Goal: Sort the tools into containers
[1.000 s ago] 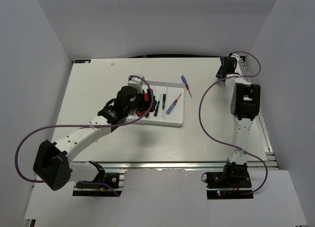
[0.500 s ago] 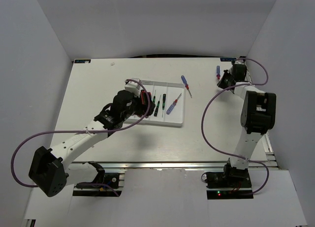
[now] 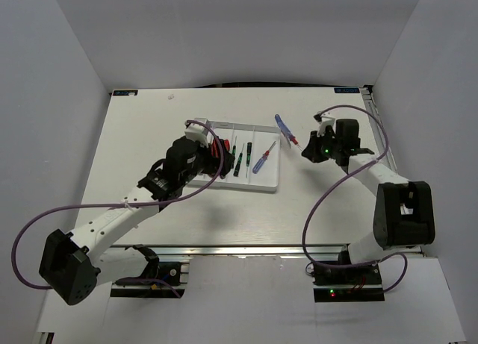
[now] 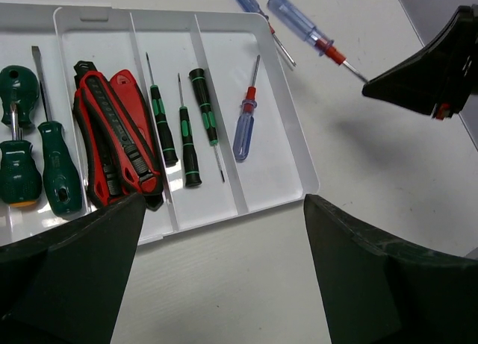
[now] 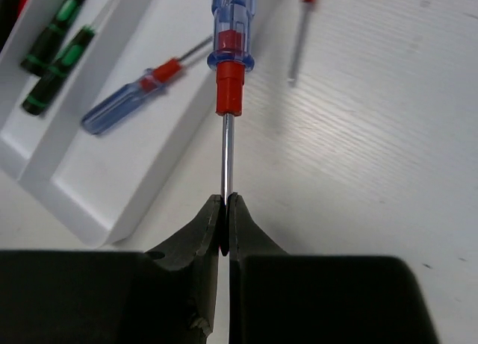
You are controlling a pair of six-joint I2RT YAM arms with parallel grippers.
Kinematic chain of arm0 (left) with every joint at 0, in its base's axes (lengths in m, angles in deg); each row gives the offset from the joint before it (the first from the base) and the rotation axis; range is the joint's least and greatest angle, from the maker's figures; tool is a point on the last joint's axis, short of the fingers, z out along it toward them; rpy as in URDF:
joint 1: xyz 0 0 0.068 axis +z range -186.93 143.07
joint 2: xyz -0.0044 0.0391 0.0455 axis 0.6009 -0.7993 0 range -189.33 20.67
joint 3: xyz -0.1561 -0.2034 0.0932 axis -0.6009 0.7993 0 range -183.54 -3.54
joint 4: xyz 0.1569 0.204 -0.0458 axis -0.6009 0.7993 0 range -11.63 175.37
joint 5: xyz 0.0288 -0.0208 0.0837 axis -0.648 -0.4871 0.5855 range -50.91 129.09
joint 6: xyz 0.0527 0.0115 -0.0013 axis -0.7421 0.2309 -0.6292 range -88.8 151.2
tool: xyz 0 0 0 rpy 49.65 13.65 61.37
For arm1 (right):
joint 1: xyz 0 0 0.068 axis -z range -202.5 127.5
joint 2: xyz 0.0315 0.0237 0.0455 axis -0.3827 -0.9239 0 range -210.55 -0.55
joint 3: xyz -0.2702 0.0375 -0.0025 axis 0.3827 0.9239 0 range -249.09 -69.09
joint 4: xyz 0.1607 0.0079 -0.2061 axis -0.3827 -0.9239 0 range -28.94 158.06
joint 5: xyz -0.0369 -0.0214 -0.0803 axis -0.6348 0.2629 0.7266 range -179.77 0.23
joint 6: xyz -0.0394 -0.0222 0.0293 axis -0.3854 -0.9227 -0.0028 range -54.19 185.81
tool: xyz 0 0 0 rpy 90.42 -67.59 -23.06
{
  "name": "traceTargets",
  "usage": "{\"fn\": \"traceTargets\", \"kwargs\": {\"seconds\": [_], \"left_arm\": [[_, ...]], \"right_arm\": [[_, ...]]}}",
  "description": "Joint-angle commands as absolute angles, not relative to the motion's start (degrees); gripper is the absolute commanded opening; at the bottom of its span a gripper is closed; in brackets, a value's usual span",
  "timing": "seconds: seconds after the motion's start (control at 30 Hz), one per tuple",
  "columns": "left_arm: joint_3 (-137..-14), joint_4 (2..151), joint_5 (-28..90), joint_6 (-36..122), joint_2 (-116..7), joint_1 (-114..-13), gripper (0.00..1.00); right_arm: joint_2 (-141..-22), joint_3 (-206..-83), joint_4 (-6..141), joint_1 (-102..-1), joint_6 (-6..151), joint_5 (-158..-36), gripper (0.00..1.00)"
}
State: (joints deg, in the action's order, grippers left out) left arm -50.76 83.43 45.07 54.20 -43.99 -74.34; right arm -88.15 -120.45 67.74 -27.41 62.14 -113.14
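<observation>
The right arm swings from the table's far right corner in toward the tray (image 3: 266,183), and its elbow drops toward the near edge. The right gripper (image 5: 225,206), earlier at that corner, is now just right of the tray. Its jaws pinch the shaft of a blue screwdriver (image 5: 228,83), brought from the corner to close by the other screwdriver (image 4: 250,1) on the table. The left gripper (image 4: 224,210) barely moves, still partly covering the utility knives.

White tray (image 4: 273,181), green screwdrivers (image 4: 60,176), red-and-black utility knives, blue screwdriver (image 5: 232,12) with red collar
</observation>
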Motion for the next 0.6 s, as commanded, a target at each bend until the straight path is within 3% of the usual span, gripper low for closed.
{"fn": "traceTargets", "kwargs": {"seconds": [0.0, 0.23, 0.57], "left_arm": [[-50.1, 82.5, 45.5, 54.3, -40.9, -74.5, 0.98], [-48.6, 83.5, 46.1, 55.4, -37.3, -74.5, 0.98], [-45.6, 83.8, 46.7, 57.7, -32.9, -74.5, 0.98]], "right_arm": [[-84.1, -118.3, 70.1, -33.0, 60.5, -115.4, 0.0], [-84.1, -116.6, 72.0, -41.2, 68.8, -111.0, 0.0], [-86.0, -117.2, 73.2, -41.7, 75.7, -108.8, 0.0]]}}
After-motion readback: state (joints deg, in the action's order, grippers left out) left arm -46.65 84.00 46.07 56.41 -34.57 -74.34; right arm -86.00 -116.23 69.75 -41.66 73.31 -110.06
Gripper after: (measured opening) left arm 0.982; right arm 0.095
